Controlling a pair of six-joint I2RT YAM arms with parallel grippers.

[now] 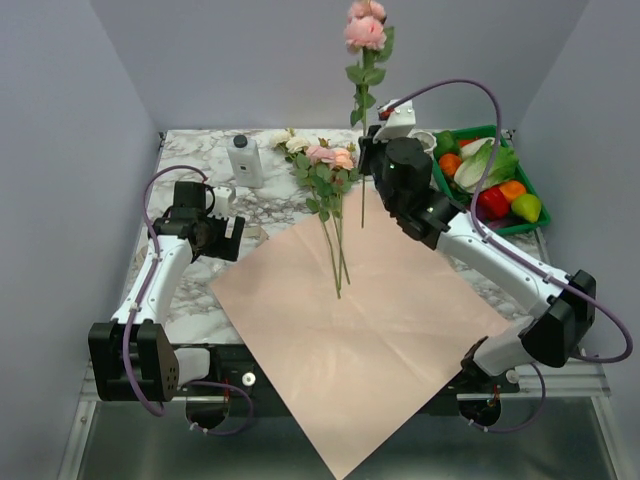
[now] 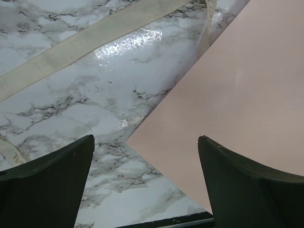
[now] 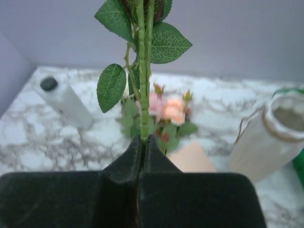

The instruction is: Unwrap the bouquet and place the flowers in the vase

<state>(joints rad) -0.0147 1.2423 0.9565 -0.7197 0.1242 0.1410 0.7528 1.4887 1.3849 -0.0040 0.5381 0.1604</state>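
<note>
The right gripper [image 1: 372, 165] is pinched tight on the lower stem of one rose [image 1: 365, 32], held upright over the far middle of the table [image 1: 200, 150], blooms high at 12 o'clock. In the wrist view the jaws meet on the thin green stem, leaves just above them. The left gripper [image 2: 146, 138] holds nothing. Its jaws stand wide over the 9 o'clock corner of the opened paper [image 1: 370, 330], and a ribbon [image 2: 95, 33] lies on the marble beyond.

The other flowers [image 1: 325, 160] lie at the paper's 12 o'clock edge, heads on the table and stems across the sheet. The vase [image 3: 273, 137] stands just beside the held rose, at the gripper's 3 o'clock in the wrist view, on the side of the tray [image 1: 478, 129]. From above it is mostly hidden by the arm. A bottle [image 1: 244, 160] stands at 11 o'clock, well apart.

The step in hand looks like carrying this rose to the vase. Some stem seems to hang below the jaws, so the rose likely needs lifting until that tip clears the flared mouth. It then goes toward 3 o'clock, is centred over the opening and lowered straight. The vase is slim and could tip if the arm or stem nudges it sideways. The bloom is top-heavy and the stem may swivel in the grip, so a slow, upright move is safer. Let go only once the stem is well down the neck
</note>
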